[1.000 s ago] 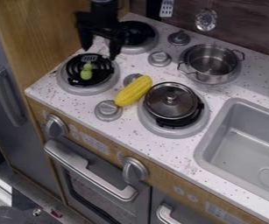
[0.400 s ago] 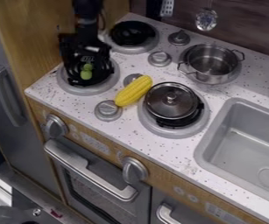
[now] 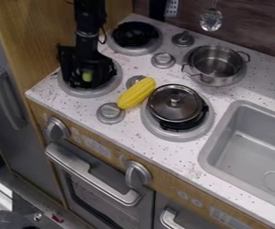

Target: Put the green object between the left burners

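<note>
Lowered since the earlier frame, the black tool (image 3: pixel 87 67) hangs over the front left burner (image 3: pixel 97 91), covering more of the green object (image 3: pixel 87 76), which shows directly beneath it. Whether the tool is open or closed, one cannot tell. Yellow corn (image 3: pixel 136 93) lies on the speckled surface (image 3: pixel 169 154) to the tool's right, a round lid (image 3: pixel 174 107) beyond it. Behind the tool sits the rear left burner (image 3: pixel 136 36); farther right, a steel pot (image 3: pixel 217 78).
</note>
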Motion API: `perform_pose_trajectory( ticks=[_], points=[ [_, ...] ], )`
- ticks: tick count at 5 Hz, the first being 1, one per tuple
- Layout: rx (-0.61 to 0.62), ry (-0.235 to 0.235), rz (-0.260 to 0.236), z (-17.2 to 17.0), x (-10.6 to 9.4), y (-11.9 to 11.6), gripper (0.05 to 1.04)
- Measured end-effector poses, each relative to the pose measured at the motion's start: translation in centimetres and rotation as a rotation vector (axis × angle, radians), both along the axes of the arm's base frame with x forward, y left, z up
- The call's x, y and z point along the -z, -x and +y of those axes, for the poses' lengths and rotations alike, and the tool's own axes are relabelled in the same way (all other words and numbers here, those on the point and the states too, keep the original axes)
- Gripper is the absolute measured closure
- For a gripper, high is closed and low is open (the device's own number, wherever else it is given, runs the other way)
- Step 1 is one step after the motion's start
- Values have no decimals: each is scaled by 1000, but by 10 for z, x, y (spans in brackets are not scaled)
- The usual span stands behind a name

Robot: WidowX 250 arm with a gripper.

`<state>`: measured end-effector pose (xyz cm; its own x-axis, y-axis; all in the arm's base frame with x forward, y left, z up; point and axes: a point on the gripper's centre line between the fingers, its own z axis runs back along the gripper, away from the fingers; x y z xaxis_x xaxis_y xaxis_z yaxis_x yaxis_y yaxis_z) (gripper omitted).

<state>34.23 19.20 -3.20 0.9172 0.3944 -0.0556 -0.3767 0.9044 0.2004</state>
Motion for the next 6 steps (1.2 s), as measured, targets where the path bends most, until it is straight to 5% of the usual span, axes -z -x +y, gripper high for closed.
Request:
perform_pose_trajectory(
  ticks=[1,3,5,6],
  points=[
    [9,13,-17,-1,3,-9,143],
    [41,23,-44,-16,2,-24,663],
    [130,2,-18,-42,-6,-39,672],
    [202,-38,-65,-59,-32,-69,672]
  ],
)
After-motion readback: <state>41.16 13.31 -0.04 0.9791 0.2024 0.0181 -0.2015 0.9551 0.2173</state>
